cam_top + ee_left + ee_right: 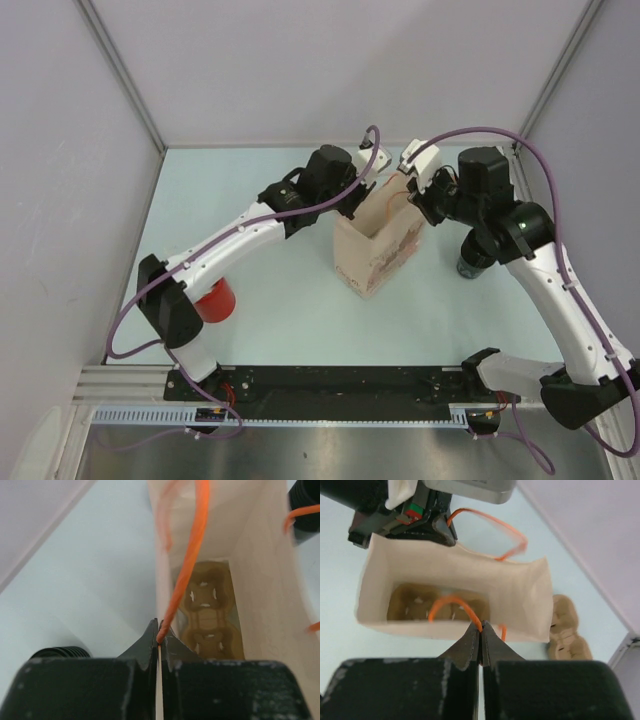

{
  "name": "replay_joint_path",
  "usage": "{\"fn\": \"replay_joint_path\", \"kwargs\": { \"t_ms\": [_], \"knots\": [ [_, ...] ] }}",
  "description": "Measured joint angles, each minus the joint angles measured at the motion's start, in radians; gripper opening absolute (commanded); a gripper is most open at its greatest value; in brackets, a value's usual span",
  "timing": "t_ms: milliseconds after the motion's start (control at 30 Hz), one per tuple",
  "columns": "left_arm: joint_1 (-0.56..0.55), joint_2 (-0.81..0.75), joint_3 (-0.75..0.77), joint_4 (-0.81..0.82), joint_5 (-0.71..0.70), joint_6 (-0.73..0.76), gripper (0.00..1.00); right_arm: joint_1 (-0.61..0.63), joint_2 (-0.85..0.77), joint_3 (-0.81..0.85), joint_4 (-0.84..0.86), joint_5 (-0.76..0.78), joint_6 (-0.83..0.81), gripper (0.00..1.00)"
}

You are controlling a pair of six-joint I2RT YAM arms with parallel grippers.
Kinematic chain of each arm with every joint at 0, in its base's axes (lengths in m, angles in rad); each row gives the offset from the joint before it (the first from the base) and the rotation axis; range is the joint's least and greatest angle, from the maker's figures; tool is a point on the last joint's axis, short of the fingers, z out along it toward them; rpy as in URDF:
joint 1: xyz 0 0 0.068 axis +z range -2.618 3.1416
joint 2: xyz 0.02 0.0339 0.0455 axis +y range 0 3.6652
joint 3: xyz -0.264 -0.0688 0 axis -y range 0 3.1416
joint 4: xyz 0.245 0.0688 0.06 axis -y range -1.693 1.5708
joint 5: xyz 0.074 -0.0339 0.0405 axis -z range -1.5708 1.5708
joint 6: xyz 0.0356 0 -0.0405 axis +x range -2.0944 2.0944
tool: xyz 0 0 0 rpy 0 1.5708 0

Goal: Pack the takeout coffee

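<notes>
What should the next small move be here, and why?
Probably open the left pincer and shut it again for a fresh hold on the bag, with the right pincer staying shut on its handle. Both pincers are shut on the bag's cord handles, the tray already lies at its bottom, and no cup shows inside.

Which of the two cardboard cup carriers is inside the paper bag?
The cup carrier lying flat on the paper bag's floor, seen through its open top. The other carrier lies outside, beside the bag's end wall.
</notes>
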Motion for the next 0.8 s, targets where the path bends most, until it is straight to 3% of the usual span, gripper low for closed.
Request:
{"fn": "replay_joint_path", "kwargs": {
  "t_ms": [67, 233, 533, 800],
  "knots": [
    [0.0, 0.0, -0.032, 0.01, 0.002, -0.001, 0.07, 0.002, 0.026, -0.021, -0.014, -0.002, 0.001, 0.0],
    [0.011, 0.0, 0.003, 0.016, 0.011, -0.011, 0.07, 0.002, 0.016, -0.029, -0.01, 0.006, 0.004, 0.0],
    [0.028, -0.012, 0.105, 0.037, 0.016, -0.037, 0.06, -0.003, -0.006, 0.177, -0.009, 0.006, 0.016, 0.0],
    [0.039, -0.015, 0.105, 0.036, 0.033, -0.055, 0.07, -0.023, -0.016, 0.191, 0.014, 0.005, 0.04, 0.0]
  ]
}}
